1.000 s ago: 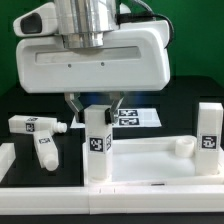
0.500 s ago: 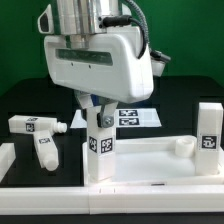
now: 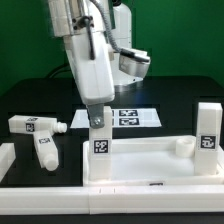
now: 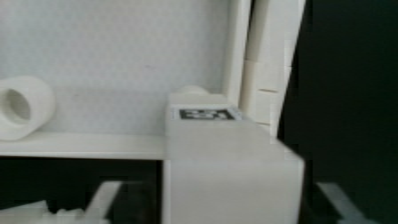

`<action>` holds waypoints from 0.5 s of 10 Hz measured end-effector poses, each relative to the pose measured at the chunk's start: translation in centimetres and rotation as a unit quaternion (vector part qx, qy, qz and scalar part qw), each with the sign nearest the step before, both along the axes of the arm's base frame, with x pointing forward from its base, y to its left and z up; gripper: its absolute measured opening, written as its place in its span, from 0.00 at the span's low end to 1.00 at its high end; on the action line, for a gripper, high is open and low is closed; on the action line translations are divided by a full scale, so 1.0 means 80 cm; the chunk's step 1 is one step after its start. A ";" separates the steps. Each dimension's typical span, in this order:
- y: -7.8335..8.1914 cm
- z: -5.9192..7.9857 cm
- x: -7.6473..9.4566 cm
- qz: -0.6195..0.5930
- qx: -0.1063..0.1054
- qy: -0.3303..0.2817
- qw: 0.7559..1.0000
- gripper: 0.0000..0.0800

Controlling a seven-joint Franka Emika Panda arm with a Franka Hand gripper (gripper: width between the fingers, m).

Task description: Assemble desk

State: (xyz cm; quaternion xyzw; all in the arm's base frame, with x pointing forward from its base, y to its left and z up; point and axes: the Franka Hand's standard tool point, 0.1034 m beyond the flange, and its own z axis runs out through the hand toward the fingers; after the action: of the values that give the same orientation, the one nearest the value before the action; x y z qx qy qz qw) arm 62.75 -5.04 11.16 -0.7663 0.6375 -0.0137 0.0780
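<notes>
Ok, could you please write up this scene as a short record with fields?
end effector: closed on the held leg's top
held leg: upright at the tabletop's corner, exterior view's left
tabletop: lying flat, rim up
loose legs: two, lying down at the exterior view's left
standing leg: upright at the tabletop's other end, exterior view's right
marker board: behind the tabletop
</notes>
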 end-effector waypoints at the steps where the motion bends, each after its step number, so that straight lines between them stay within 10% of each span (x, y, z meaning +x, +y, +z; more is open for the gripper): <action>1: 0.004 0.000 0.000 0.077 -0.015 0.000 0.997 0.62; 5: 0.001 0.007 0.006 0.367 -0.047 -0.024 0.929 0.81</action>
State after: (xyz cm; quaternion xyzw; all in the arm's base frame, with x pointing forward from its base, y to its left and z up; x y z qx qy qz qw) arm 63.23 -4.98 11.75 -0.9491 0.3080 -0.0321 0.0569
